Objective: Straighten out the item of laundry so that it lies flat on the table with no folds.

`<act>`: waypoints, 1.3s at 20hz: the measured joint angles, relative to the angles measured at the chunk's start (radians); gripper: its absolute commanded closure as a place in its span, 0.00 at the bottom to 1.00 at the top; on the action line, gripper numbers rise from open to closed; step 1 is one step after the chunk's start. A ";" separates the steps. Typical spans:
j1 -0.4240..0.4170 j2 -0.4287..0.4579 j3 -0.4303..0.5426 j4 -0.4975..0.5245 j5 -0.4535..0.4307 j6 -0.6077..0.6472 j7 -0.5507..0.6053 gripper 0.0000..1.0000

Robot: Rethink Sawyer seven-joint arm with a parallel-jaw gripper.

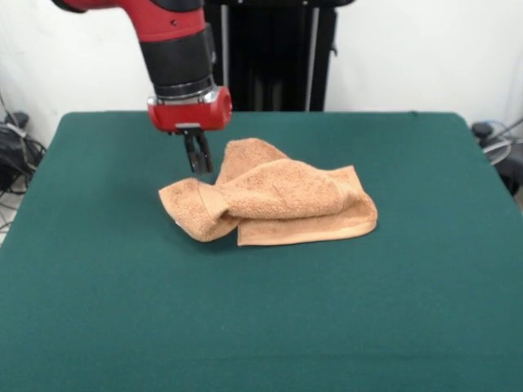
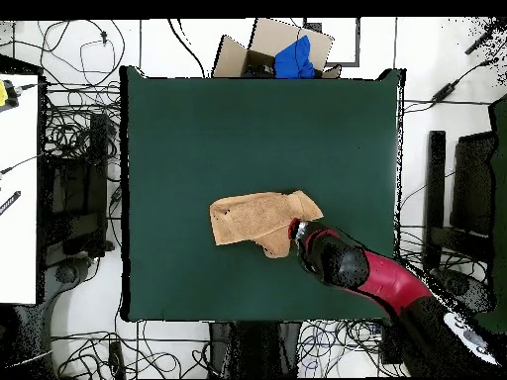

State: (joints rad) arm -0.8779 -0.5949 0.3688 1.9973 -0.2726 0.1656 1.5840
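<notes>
The light-orange terry towel (image 1: pixel 278 200) lies crumpled near the middle of the dark green table (image 1: pixel 122 310), with its edges folded over one another and a rolled fold at its left end. In the overhead view the towel (image 2: pixel 259 220) is a rough rectangle with one corner turned up. My gripper (image 1: pixel 199 166) hangs from the red arm, low over the table, just behind the towel's far left edge. Its dark jaws look shut and empty. In the overhead view the gripper (image 2: pixel 295 231) is at the towel's right edge, and the arm mostly hides it.
The black pedestal (image 1: pixel 270 57) stands behind the table's far edge. In the overhead view a cardboard box with something blue in it (image 2: pixel 287 54) sits past the table's top edge. Cables (image 2: pixel 74 148) and equipment lie on the floor round the table (image 2: pixel 198 129).
</notes>
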 measured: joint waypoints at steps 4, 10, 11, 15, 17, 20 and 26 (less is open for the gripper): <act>-0.002 -0.023 0.000 0.000 0.002 0.034 0.000 1.00; -0.002 -0.017 0.000 0.000 0.003 0.044 0.000 1.00; -0.002 -0.015 0.000 0.000 0.003 0.044 0.000 1.00; -0.001 -0.005 0.000 0.000 0.003 0.044 0.000 0.00; -0.001 -0.004 0.000 0.000 0.003 0.044 0.000 0.00; -0.001 -0.004 0.000 0.000 0.003 0.044 0.000 0.00; 0.000 0.000 0.000 0.000 0.003 0.044 0.000 0.00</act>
State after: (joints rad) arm -0.8777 -0.5948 0.3689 1.9973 -0.2697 0.2099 1.5840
